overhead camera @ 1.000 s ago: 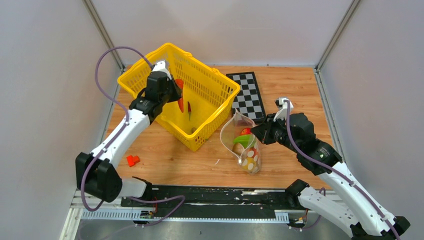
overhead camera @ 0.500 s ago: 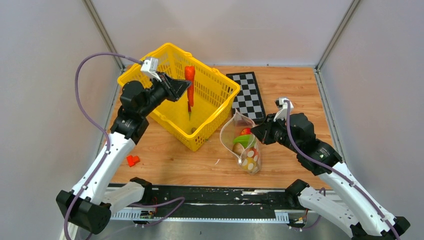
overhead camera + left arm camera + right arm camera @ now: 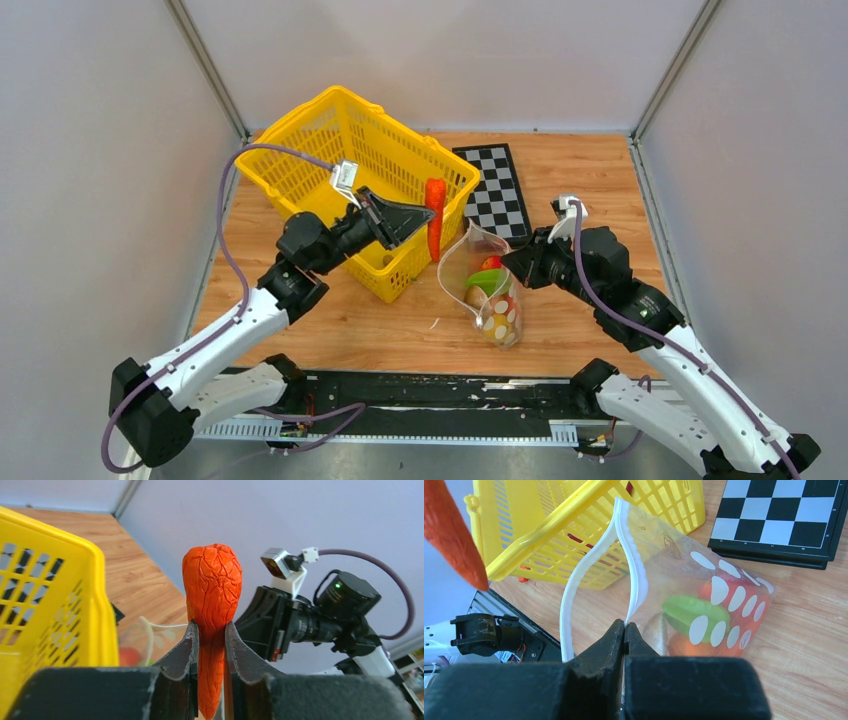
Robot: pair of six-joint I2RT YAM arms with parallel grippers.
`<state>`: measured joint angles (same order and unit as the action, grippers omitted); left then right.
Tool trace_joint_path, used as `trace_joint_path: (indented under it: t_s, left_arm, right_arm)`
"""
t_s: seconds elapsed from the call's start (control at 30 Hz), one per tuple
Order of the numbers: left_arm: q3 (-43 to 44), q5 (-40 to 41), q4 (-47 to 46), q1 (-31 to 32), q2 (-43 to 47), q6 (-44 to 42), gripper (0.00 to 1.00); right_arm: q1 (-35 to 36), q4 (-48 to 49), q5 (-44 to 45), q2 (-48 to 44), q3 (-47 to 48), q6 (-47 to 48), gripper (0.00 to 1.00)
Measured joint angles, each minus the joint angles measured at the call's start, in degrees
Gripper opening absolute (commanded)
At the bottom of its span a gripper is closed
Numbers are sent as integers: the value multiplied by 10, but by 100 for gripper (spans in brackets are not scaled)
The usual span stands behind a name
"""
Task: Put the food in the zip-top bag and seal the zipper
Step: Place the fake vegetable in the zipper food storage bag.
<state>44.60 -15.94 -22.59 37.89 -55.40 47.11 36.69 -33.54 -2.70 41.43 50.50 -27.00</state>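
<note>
Aloft, wrinkled orange carrot (image 3: 212, 585), dotted bag (image 3: 684, 575) agape

Carrot (image 3: 434, 215): orange, veined surface. Basket (image 3: 300, 160), 10 o'clock of carrot: yellow mesh. Zip-top bag (image 3: 497, 310), 5 o'clock of carrot: clear w/ white polka dots. Zipper (image 3: 574, 595): pale white. Inside bag: green pepper (image 3: 694, 612), red tomato (image 3: 712, 587), orange piece (image 3: 684, 645). Board (image 3: 492, 188), 12 o'clock of bag: blk/wht checks. Table (image 3: 600, 170): brown wood grain. Left gripper (image 3: 211, 630) & right gripper (image 3: 624, 627): blk.
</note>
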Motion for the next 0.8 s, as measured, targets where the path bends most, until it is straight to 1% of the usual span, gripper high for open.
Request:
trace_joint_path:
  t_s: [0.03,0.23,0.4,0.6,0.8]
  left_arm:
    - [0,6,-10,19,-4,2,15]
    - [0,23,-42,82,-26,0,15]
    - [-2,31,-47,125,-61,-11,16]
    - [-23,37,-43,144,-97,-27,17]
    - [-23,54,-25,157,-114,-49,19]
  right_arm:
    - [0,0,0,0,0,0,0]
    - [0,4,0,0,-1,-2,0]
    - [0,4,-3,0,-1,-2,0]
    - [0,4,-3,0,-1,-2,0]
    - [0,4,-3,0,-1,-3,0]
